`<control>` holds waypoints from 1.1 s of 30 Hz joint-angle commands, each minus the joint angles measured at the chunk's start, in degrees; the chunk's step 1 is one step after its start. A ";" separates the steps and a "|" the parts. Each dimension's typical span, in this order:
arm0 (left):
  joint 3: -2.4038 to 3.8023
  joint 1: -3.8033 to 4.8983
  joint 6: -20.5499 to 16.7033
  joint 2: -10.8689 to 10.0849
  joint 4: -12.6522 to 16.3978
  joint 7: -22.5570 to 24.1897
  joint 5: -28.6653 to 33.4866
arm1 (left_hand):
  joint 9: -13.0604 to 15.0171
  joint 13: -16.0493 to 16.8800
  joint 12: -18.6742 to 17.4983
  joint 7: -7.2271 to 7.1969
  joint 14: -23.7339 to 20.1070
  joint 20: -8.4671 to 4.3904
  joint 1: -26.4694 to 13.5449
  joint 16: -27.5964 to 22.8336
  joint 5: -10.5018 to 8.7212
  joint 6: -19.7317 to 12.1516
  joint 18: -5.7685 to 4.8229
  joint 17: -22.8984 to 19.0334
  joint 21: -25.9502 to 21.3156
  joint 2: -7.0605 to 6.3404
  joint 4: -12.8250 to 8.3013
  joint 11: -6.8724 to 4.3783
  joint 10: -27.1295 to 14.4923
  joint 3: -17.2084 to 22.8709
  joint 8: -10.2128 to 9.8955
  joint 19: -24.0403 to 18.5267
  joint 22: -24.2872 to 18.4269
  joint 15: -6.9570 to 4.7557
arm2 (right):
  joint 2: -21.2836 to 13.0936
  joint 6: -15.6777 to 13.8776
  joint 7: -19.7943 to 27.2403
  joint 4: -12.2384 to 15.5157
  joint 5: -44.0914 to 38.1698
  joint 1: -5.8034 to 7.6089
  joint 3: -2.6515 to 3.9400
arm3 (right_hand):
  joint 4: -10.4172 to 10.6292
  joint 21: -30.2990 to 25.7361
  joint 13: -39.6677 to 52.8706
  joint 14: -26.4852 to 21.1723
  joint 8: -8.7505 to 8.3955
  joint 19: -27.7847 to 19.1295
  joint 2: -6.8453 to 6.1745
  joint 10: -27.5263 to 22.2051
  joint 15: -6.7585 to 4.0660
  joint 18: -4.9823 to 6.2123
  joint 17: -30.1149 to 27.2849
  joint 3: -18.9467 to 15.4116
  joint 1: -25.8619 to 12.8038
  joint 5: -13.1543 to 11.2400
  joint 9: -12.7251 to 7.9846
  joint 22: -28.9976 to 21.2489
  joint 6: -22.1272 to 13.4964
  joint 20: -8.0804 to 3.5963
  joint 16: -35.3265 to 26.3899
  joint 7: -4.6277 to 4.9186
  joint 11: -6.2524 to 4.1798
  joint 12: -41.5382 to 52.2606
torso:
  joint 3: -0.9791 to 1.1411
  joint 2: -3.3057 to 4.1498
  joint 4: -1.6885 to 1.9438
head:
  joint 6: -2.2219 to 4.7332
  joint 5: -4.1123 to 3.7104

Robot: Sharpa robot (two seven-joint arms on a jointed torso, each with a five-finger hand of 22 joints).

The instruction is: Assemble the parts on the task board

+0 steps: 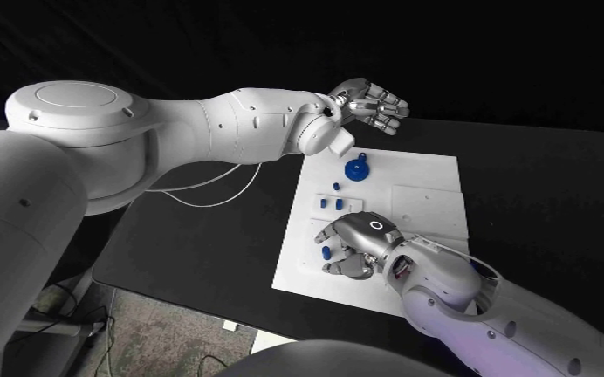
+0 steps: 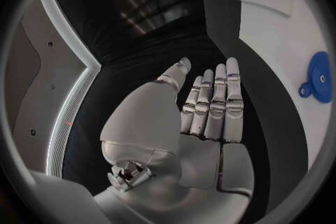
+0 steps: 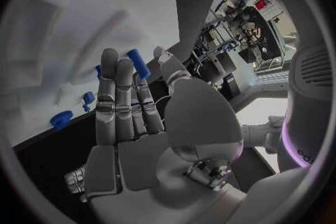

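The white task board (image 1: 422, 185) lies flat on the black desk (image 1: 541, 176). The right hand (image 1: 359, 242) is low over the board's near part and holds nothing, with a small blue peg (image 3: 138, 63) on the board by its fingers. The left hand (image 1: 372, 106) is up past the board's far edge, fingers straight and holding nothing. A round blue part (image 1: 358, 169) lies on the far part of the board.

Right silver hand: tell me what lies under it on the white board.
The right silver hand hovers over the near-left part of the white task board. Small blue parts show beside its fingers; whatever sits directly beneath the palm is covered. One small blue cylinder shows by its fingertips.
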 commanded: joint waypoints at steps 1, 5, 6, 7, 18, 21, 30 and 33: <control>0.05 -0.03 0.57 0.07 0.01 0.21 0.26 | -0.05 -0.04 -0.20 0.00 -0.06 0.17 -0.10 -0.23 -0.15 -0.24 0.36 0.04 -0.03 0.35 -0.09 -0.04 -0.45 -0.38 -0.20 0.16 -0.06 0.28 | -0.57 -3.00 0.34 0.81 1.68 0.00 0.46 | 2.03 -0.42 -0.08 -0.63 -0.21 0.14 -0.34 -0.55 0.02 0.52 -1.71 -0.88 1.33 0.24 -0.09 -0.26 -0.74 0.31 1.28 -0.04 -0.01 0.63 | 0.01 -0.03 -0.05 | 0.37 -0.50; 0.05 -0.08 0.72 0.10 -0.04 0.20 0.26 | -0.05 -0.04 -0.20 0.00 -0.06 0.17 -0.10 -0.23 -0.15 -0.24 0.36 0.04 -0.03 0.35 -0.09 -0.04 -0.45 -0.38 -0.20 0.16 -0.06 0.28 | -1.76 -4.12 0.74 2.33 3.22 0.03 1.54 | 3.49 -0.57 -0.08 -0.79 -0.26 0.45 -0.55 -0.57 0.09 0.60 -3.29 -1.89 1.66 -0.15 -0.12 -0.41 -0.89 0.38 2.52 0.00 0.01 0.91 | 0.05 -0.05 -0.11 | 0.78 -1.33; 0.05 -0.09 0.77 0.09 -0.05 0.22 0.26 | -0.05 -0.04 -0.20 0.00 -0.06 0.17 -0.10 -0.23 -0.15 -0.24 0.36 0.04 -0.03 0.35 -0.09 -0.04 -0.45 -0.38 -0.20 0.16 -0.06 0.28 | -2.39 -4.32 1.01 3.03 4.43 0.05 2.20 | 4.06 -0.61 -0.08 -0.79 -0.26 0.63 -0.55 -0.49 0.07 0.63 -3.84 -2.22 1.83 -0.40 -0.12 -0.49 -0.88 0.38 2.98 -0.10 -0.02 0.99 | 0.06 -0.06 -0.12 | 0.95 -1.65; 0.05 -0.10 0.80 0.05 -0.04 0.23 0.26 | -0.05 -0.04 -0.20 0.00 -0.06 0.17 -0.10 -0.23 -0.15 -0.24 0.36 0.04 -0.03 0.35 -0.09 -0.04 -0.45 -0.38 -0.20 0.16 -0.06 0.28 | -2.89 -4.43 1.26 3.52 5.51 0.07 2.75 | 4.27 -0.61 -0.08 -0.76 -0.26 0.70 -0.50 -0.41 0.13 0.64 -4.01 -2.34 1.78 -0.56 -0.12 -0.51 -0.88 0.40 3.15 -0.02 0.01 1.04 | 0.07 -0.06 -0.12 | 1.14 -2.08; 0.03 -0.13 0.61 -0.66 0.01 0.56 0.26 | 0.00 -0.04 -0.19 -0.10 -0.02 0.18 0.03 -0.22 -0.15 0.54 0.40 0.05 0.01 0.57 -0.20 -0.14 -0.16 -0.91 -0.04 0.27 -0.47 0.24 | -12.44 -0.94 0.85 7.95 21.51 2.22 8.24 | 2.94 0.18 0.12 0.86 -0.12 2.50 6.09 13.03 -1.95 0.04 -4.75 -2.00 -3.49 0.67 0.23 -0.46 6.47 -1.12 4.29 -0.30 -3.50 5.74 | 0.28 -0.48 -0.73 | 3.06 -7.03; 0.02 -0.13 0.50 -1.04 0.08 0.95 0.27 | 0.02 -0.04 -0.19 -0.15 0.04 0.17 0.02 -0.22 -0.16 0.90 0.39 0.05 0.02 0.61 -0.17 -0.18 -0.02 -0.92 -0.01 0.29 -0.51 0.22 | -15.65 3.24 -2.62 7.94 24.02 2.76 10.66 | 3.60 -0.01 0.26 2.03 -0.19 3.27 8.58 17.17 -2.92 -0.86 -5.32 -0.51 -5.45 -3.73 0.18 -1.24 6.61 -2.10 3.33 -0.78 -4.87 6.88 | 0.45 -0.56 -1.05 | 3.59 -8.26; 0.05 -0.12 0.00 -2.43 0.49 2.96 0.45 | 0.09 -0.05 -0.20 -0.85 0.68 -0.14 0.34 -0.18 -0.10 3.64 0.31 0.10 0.17 0.74 -0.42 -0.87 1.96 -0.27 0.46 0.47 -0.47 -0.15 | -23.34 3.59 -10.84 5.41 36.75 4.74 12.85 | 2.74 5.68 14.84 7.52 -0.10 6.81 8.90 21.06 -6.02 -2.89 0.23 6.46 -8.39 -12.46 0.77 2.37 10.15 -5.59 7.37 -2.79 -8.33 24.72 | 0.82 -1.24 -2.16 | 3.93 -10.81; 0.05 -0.11 -0.17 -2.91 0.70 3.45 0.48 | 0.06 -0.06 -0.22 -0.97 0.74 -0.31 0.24 -0.21 -0.12 4.24 0.12 0.07 0.26 0.50 -0.46 -0.99 2.34 0.24 0.02 0.47 -0.36 -0.20 | -25.28 3.50 -13.30 5.65 40.43 5.04 13.00 | 2.89 9.97 28.10 8.58 -0.18 7.09 7.39 18.20 -6.57 -3.14 7.25 8.69 -10.69 -13.15 1.47 5.36 10.57 -6.32 11.71 -3.14 -9.16 39.78 | 1.07 -1.38 -2.38 | 3.99 -11.17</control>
